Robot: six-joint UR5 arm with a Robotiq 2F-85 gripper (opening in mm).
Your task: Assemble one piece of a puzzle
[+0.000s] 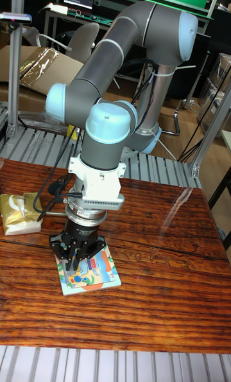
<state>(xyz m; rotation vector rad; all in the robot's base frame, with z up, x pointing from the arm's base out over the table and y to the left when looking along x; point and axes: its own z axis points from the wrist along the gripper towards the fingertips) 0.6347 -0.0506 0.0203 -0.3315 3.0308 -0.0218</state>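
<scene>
A small square puzzle board (93,275) with a colourful cartoon picture and a pale blue rim lies flat on the wooden table (160,273), left of centre. My gripper (75,263) points straight down over the board's upper left part, its black fingers reaching the board's surface. The gripper body hides that corner of the board. Whether a puzzle piece sits between the fingers is hidden, and I cannot make out how far apart the fingers stand.
A yellow and white tissue pack (21,212) lies at the table's left edge. A black cable (52,192) loops from the wrist toward it. Metal rails run behind the table and along its front edge.
</scene>
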